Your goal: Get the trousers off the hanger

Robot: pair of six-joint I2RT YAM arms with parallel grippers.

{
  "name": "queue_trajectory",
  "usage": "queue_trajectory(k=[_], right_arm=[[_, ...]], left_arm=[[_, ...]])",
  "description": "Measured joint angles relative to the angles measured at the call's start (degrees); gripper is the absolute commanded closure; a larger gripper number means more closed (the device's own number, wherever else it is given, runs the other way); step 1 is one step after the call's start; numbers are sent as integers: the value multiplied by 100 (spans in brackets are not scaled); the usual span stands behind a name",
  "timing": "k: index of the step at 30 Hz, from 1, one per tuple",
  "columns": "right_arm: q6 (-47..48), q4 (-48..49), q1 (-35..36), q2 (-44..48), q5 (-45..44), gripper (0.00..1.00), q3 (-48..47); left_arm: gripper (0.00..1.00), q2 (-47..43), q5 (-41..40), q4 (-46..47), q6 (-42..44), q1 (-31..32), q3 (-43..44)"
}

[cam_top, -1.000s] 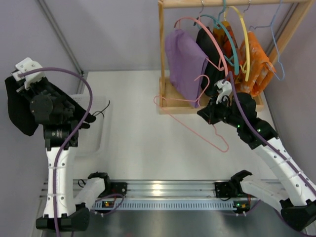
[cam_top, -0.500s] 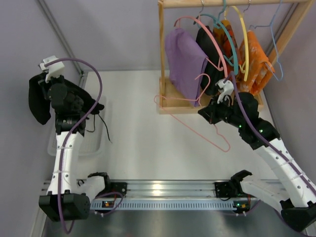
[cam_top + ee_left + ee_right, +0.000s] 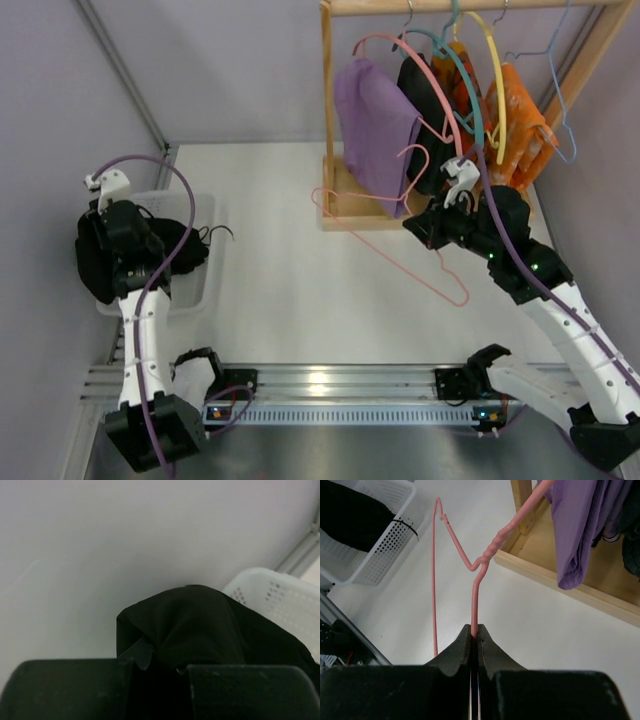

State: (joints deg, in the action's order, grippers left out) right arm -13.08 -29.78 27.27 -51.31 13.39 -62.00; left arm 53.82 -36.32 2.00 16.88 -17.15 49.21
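The black trousers [image 3: 92, 268] hang bunched from my left gripper [image 3: 118, 258], which is shut on them at the left wall, over the left side of a white basket [image 3: 207, 283]. In the left wrist view the dark cloth [image 3: 200, 625] fills the space between the fingers of the left gripper [image 3: 160, 667]. My right gripper [image 3: 427, 228] is shut on the wire of a bare pink hanger [image 3: 385, 250], held over the table in front of the rack. In the right wrist view the right gripper [image 3: 475, 630] pinches the pink hanger [image 3: 474, 592] tightly.
A wooden rack [image 3: 350, 205] stands at the back right, with a purple garment [image 3: 375, 130], a black one [image 3: 420, 100] and an orange one [image 3: 518, 125] on coloured hangers. The white basket also shows in the wrist views [image 3: 280, 595] [image 3: 380, 555].
My left arm has swung down and forward, bringing the black trousers from high against the left wall to the basket. The right gripper and pink hanger have barely moved.
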Motion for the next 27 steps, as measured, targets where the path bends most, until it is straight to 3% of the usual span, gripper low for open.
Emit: queue_trajectory(k=[4, 7, 17, 20, 23, 24, 26, 27], right_arm=[[0, -9, 0, 101, 0, 100, -7], [-4, -33, 0, 197, 2, 100, -33], [-48, -133, 0, 256, 0, 100, -590], [-103, -179, 0, 251, -7, 100, -754], [-168, -212, 0, 249, -22, 100, -940], [-186, -245, 0, 247, -33, 100, -1003], [-219, -323, 0, 234, -98, 100, -1141], [-243, -365, 0, 227, -146, 100, -1213]], left_arm=[[100, -645, 581, -564, -203, -4, -348], [100, -640, 903, -756, -350, -7, -507], [97, 1818, 2208, -1115, -1025, -4, -369], [86, 2262, 2448, -1156, -1226, -4, -122], [66, 2446, 2588, -1231, -1381, -7, 76], [49, 2455, 2634, -1292, -1438, -7, 129], [32, 2424, 2743, -1467, -1556, -7, 225], [15, 2374, 2802, -1563, -1602, -7, 269]])
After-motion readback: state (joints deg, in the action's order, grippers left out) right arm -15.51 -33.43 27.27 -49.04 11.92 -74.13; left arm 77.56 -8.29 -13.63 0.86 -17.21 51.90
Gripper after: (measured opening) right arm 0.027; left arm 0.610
